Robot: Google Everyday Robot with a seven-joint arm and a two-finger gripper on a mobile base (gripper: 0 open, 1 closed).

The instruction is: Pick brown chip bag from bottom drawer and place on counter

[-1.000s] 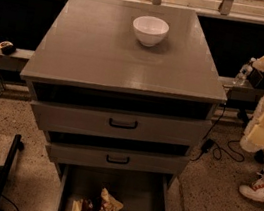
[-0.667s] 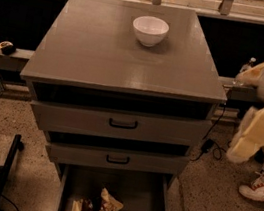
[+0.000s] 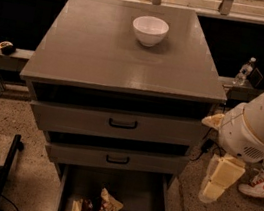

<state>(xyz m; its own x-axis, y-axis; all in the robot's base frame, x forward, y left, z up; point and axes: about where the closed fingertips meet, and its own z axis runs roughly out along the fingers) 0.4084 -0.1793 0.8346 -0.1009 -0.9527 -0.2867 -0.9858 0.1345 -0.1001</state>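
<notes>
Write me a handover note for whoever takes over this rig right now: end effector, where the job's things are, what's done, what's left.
The end effector hangs low, right of the cabinet beside the drawers, with nothing seen in it.
The brown chip bag lies in the open bottom drawer, front left.
The counter carries a white bowl near its back.
Done: drawer open.
Left: reach in, grasp the bag, lift it, place it on the counter.

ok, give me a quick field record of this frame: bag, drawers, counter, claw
chip bag: crumpled, lying on the bottom drawer floor, front left
bottom drawer: pulled open
counter: holds a white bowl near the back
claw: hanging right of the cabinet, about level with the lower drawers, apart from the bag
task state: bag not yet picked up
</notes>
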